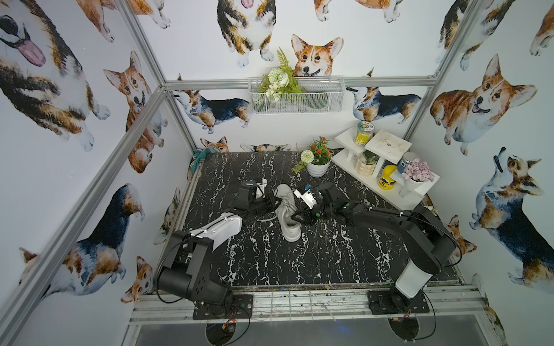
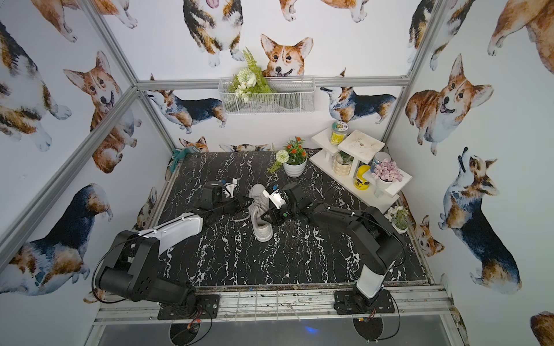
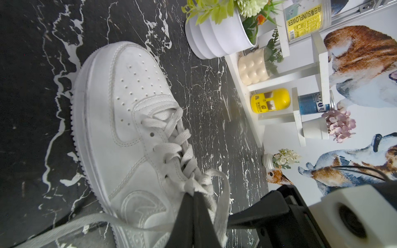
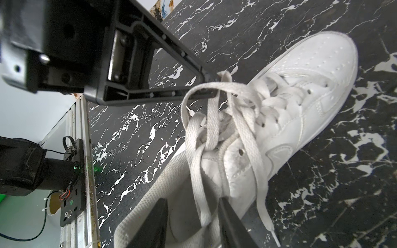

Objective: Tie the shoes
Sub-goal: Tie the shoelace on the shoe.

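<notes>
Left pincer point(image 3: 193, 196) clenched on a lace point(image 3: 204, 182), right pincer point(image 4: 191, 201) spread apart with loose laces point(image 4: 198, 189) between its jaws, white sneaker point(image 1: 287, 215) on its sole in the middle of the black worktop point(image 1: 269, 263).

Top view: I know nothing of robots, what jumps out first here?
A white sneaker sits in the middle of the black marbled table. The left gripper is shut on one of its laces, while the right gripper stands open around the loose ones. Painted corgis cover the walls.
</notes>
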{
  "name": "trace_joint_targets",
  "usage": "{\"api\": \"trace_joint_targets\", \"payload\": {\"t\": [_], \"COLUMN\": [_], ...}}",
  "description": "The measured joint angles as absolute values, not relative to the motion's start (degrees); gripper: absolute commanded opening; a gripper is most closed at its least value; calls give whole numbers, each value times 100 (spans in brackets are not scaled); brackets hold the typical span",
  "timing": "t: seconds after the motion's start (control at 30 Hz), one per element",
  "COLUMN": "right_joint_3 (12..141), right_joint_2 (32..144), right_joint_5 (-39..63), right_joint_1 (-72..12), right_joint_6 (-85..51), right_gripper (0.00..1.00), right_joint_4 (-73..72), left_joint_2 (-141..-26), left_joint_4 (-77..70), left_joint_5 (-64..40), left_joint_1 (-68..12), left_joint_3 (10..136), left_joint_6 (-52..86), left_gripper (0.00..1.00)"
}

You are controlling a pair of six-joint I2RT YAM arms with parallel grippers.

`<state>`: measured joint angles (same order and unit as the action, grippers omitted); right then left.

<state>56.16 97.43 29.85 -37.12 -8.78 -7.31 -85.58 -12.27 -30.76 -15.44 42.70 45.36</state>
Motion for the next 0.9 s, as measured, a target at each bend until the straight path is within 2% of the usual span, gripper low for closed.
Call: {"api": "trace_joint_targets", "payload": {"t": [0.23, 0.33, 0.47, 0.9], "right_joint_3": [5734, 5789, 5804, 6180], "right_joint_2": [9891, 9957, 9944, 9682], "right_joint_5": [3000, 2995, 2958, 2709], "right_joint_1": [-3712, -3712, -3712, -3540], "right_joint_6": [-878, -878, -867, -696], "right_gripper": [34, 22, 0, 0], "right_joint_4": [-729, -707, -613, -224], "left_joint_2": [-8562, -8562, -8560, -8475], "left_joint_4": [-1262, -1267, -1267, -1208], "left_joint_5": [-3107, -3129, -3133, -3079], "left_joint_1": [-1542, -1540, -1522, -1431], "left_joint_3": [4265, 4263, 4257, 4257], "left_joint_6": [4536, 4536, 4536, 4473], "left_gripper": [0, 0, 0, 0]}}
